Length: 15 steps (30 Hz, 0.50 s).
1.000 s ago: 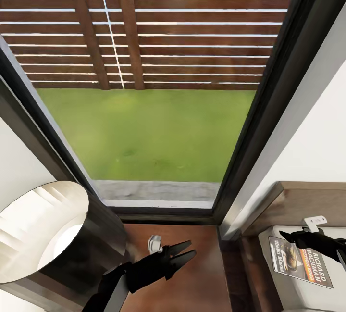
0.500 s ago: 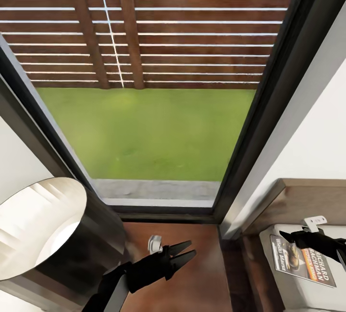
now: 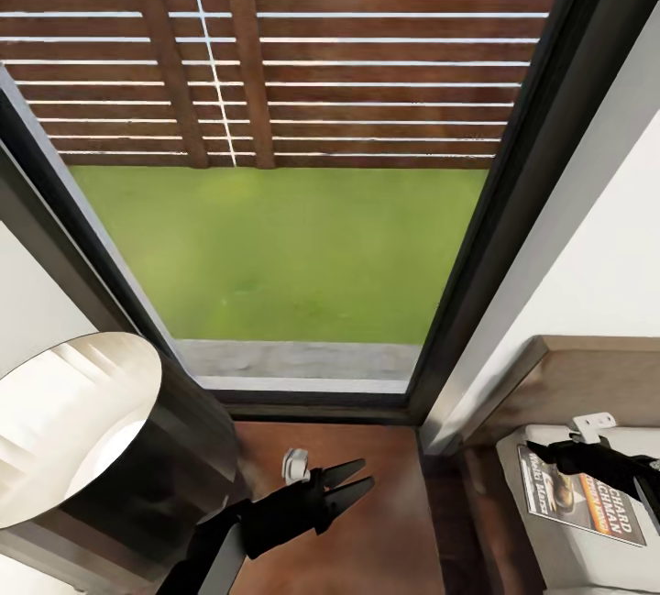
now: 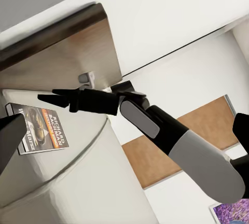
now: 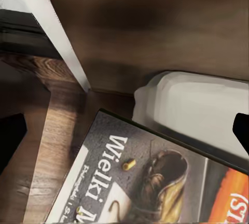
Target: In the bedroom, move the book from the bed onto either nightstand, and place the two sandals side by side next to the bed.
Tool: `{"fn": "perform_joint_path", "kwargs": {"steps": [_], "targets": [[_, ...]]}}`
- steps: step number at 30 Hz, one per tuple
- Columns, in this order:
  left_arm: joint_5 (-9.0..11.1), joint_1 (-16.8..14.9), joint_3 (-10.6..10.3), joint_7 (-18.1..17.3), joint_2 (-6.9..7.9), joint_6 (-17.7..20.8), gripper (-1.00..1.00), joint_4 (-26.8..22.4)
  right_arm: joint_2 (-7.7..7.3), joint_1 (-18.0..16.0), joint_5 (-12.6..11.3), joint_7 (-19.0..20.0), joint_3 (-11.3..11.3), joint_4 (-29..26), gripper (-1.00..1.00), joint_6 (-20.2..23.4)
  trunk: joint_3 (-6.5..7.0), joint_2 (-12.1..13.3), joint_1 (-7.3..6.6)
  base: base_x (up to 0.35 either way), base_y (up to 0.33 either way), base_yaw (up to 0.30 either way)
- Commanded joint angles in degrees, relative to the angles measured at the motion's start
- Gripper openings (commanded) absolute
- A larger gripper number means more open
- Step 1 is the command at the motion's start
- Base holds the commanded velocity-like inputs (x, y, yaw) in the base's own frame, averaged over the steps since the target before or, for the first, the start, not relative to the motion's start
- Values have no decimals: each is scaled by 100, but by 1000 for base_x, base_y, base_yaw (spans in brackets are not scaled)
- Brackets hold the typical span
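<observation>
At the near edge of the head view, the left pincer (image 3: pixel 353 482) hangs over the reddish-brown top of the nightstand (image 3: pixel 376 522), its two dark fingers spread a little and holding nothing. Just beside it, a large drum lamp shade (image 3: pixel 82 435) with a dark outside and a pale inside stands at the near left corner. A small pale clip-like piece (image 3: pixel 295 464) shows just behind the left pincer.

To the right, across a narrow gap, lies the bed (image 3: pixel 559 384), its pale-grey mattress (image 3: pixel 559 540) set against the brown headboard. The book (image 3: pixel 579 494) lies flat on the mattress near the corner by the headboard, cover up, the orange band and white lettering showing. The right pincer (image 3: pixel 536 453) hovers right over the book's end nearest the headboard, fingertips pointing toward the nightstand; in the left wrist view its fingers (image 4: pixel 52 98) look narrowly parted above the book (image 4: pixel 44 128), and whether they touch it cannot be told. The right wrist view looks down closely on the book's cover (image 5: pixel 155 182), the mattress corner (image 5: pixel 197 99) and the wood-plank floor (image 5: pixel 57 146) below.

Farther off, the tall dark-framed window (image 3: pixel 541 146) rises between white walls (image 3: pixel 605 265); beyond the glass lie green grass (image 3: pixel 284 256) and a slatted wooden fence (image 3: pixel 367 54).
</observation>
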Motion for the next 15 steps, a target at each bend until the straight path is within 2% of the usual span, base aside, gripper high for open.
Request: {"fn": "perform_joint_path", "kwargs": {"steps": [1, 7, 10, 15], "targets": [[40, -3, -3, -5, 1, 57, 100, 0, 82, -4, 51, 46, -17, -8, 100, 19, -4, -2, -1, 0, 0, 0], [40, -3, -3, -5, 1, 57, 100, 0, 228, -2, 55, 46, -18, -14, 100, 20, -4, -2, -1, 0, 0, 0], [40, -3, -3, -5, 1, 57, 100, 0, 246, -3, 55, 46, -18, -14, 100, 20, -58, -122, 65, 0, 0, 0], [40, -3, -3, -5, 1, 57, 100, 0, 253, -1, 55, 46, -18, -10, 100, 20, -58, -122, 65, 0, 0, 0]]}}
